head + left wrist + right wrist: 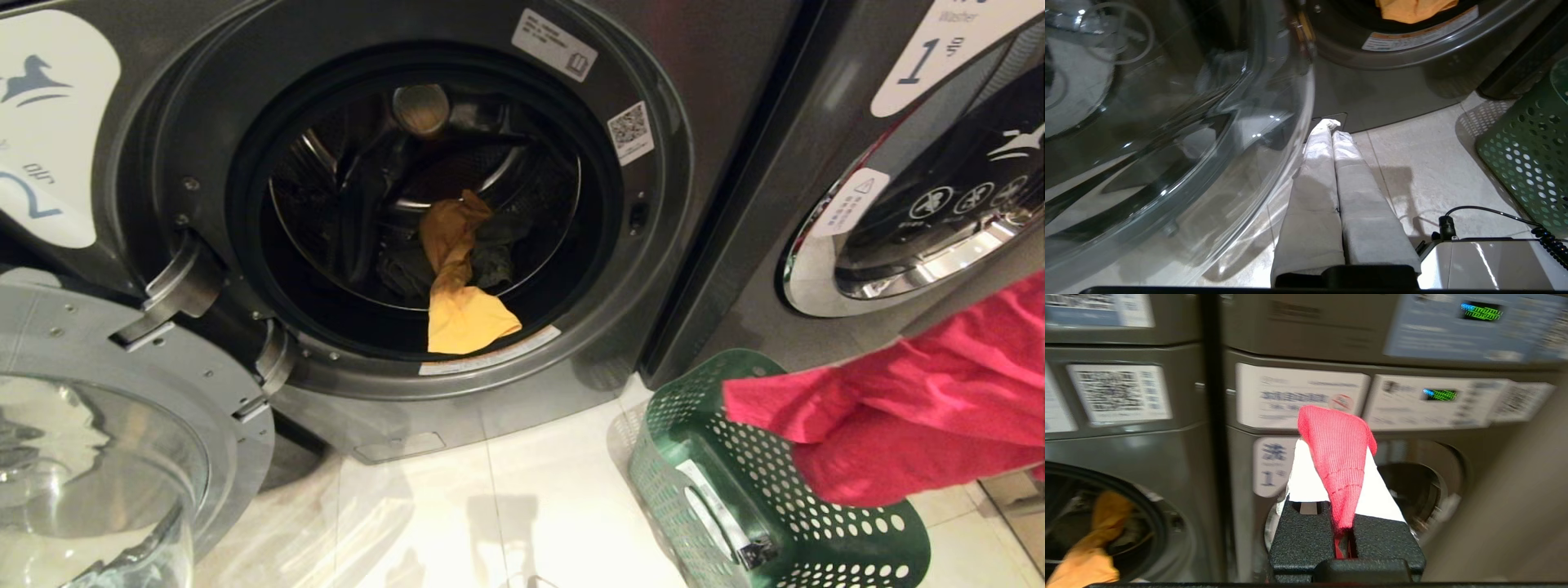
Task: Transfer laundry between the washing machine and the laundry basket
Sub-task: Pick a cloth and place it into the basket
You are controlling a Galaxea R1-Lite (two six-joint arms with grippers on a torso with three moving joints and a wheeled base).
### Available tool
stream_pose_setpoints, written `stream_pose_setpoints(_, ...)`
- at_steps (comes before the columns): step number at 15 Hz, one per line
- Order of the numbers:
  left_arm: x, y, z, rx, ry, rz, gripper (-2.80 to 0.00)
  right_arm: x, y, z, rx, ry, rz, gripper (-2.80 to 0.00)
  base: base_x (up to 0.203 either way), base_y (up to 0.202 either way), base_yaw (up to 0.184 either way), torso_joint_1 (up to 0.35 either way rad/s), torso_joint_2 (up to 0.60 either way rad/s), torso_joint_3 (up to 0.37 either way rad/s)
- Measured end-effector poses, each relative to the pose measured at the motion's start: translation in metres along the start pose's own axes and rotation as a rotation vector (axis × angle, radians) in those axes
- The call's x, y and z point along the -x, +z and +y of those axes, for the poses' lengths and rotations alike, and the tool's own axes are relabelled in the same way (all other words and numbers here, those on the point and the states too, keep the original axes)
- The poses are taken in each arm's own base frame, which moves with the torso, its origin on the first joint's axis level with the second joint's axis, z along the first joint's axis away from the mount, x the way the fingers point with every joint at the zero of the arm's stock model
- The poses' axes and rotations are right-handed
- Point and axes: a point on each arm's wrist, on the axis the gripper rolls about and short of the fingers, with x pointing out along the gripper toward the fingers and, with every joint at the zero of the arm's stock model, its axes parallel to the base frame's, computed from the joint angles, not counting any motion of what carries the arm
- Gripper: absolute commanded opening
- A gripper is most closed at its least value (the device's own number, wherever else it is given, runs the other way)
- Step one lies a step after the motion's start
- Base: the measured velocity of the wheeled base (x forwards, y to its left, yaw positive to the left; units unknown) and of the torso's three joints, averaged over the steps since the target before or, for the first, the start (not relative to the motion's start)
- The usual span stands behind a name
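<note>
Red-pink cloth (898, 408) is seen nearest in the head view, hanging over the green laundry basket (735, 523), presumably so it can be dropped in; a mustard-orange piece (461, 286) is draped over the lip of the open washing machine (694, 204), with a dark piece (494, 261) behind it in the drum. From the left wrist, the left gripper (1331, 126) is shown parked low by the glass door (1167, 122), fingers together and empty. From the right wrist, the right gripper (1337, 457) is seen with fingers clamped on the red-pink cloth, which is folded over their tips.
</note>
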Motion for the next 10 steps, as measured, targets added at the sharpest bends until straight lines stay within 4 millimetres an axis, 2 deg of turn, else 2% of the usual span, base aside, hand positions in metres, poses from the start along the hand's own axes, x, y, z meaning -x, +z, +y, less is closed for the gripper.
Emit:
stream_pose_setpoints(5,0.0,0.0,0.0,0.0,0.0,0.0,-2.8,-0.007,-0.014,0.002,0.004,-0.094,0.082,-2.8,0.0,0.0,0.0,0.0,0.0,0.0)
stream_pose_setpoints(10,0.0,0.0,0.0,0.0,0.0,0.0,-2.8,-0.014,-0.028,0.007,-0.014,-0.092,0.155,-2.8,0.0,0.0,0.0,0.0,0.0,0.0)
